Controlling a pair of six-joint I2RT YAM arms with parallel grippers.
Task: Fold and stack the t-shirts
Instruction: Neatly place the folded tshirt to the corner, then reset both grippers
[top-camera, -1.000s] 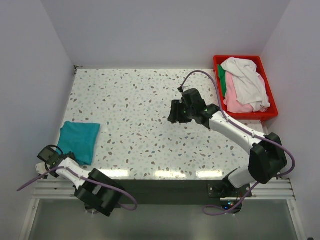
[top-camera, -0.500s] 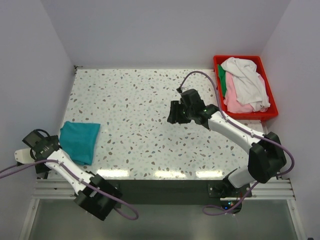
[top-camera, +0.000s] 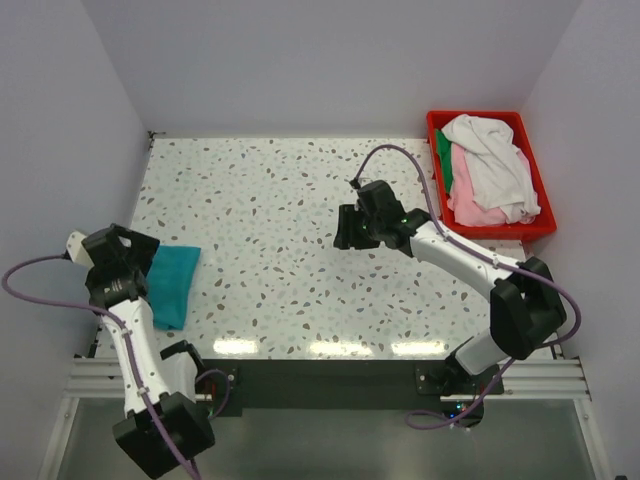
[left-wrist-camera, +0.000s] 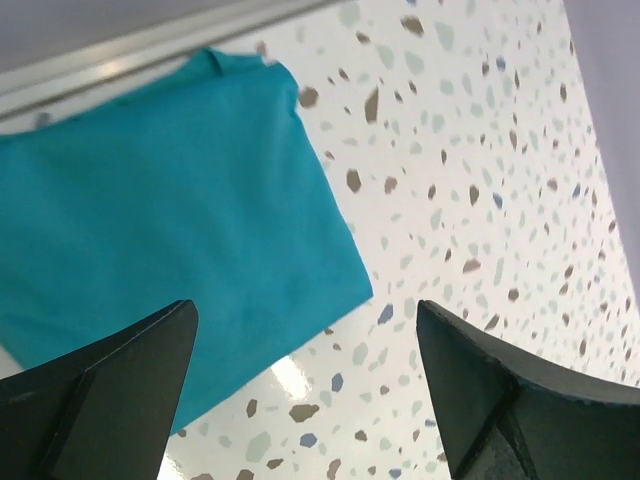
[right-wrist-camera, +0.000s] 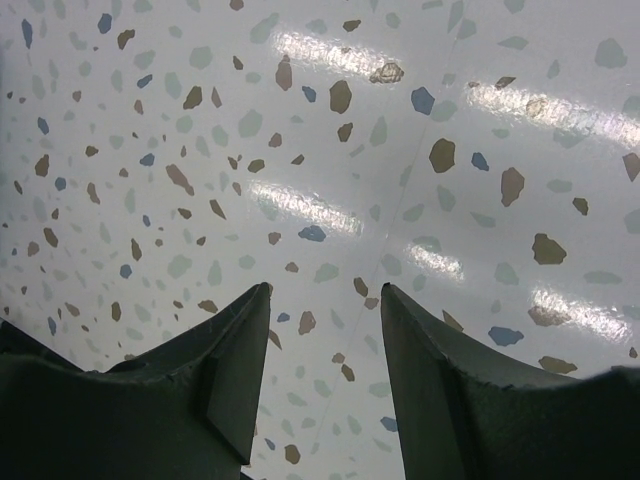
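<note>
While the top view half-hides the teal t-shirt (top-camera: 175, 282) behind the left gripper (top-camera: 132, 254), wrist view shows it below wide, empty jaws. Right gripper (right-wrist-camera: 326, 290): parted, empty.

White arms (top-camera: 460, 255), black joints (top-camera: 525, 310), purple cables (top-camera: 398, 148).

You see a table (top-camera: 280, 200) with a hard, speckled, stone-like top. It is polished smooth and glossy enough to throw back bright streaks of light. On the table's left side the teal shirt (top-camera: 175, 285) is soft matt cloth, lying smooth. At the table's far right corner the bin (top-camera: 500, 233) is shiny red plastic. The white shirt (top-camera: 495, 160), pink shirt (top-camera: 470, 205) and green shirt (top-camera: 443, 165) in it are matt, crumpled cloth. The fingers of your left gripper (left-wrist-camera: 305, 310) and right gripper (right-wrist-camera: 325, 288) look like dark matt plastic. Along the table's near edge the rail (top-camera: 560, 375) is bare, ribbed metal.
</note>
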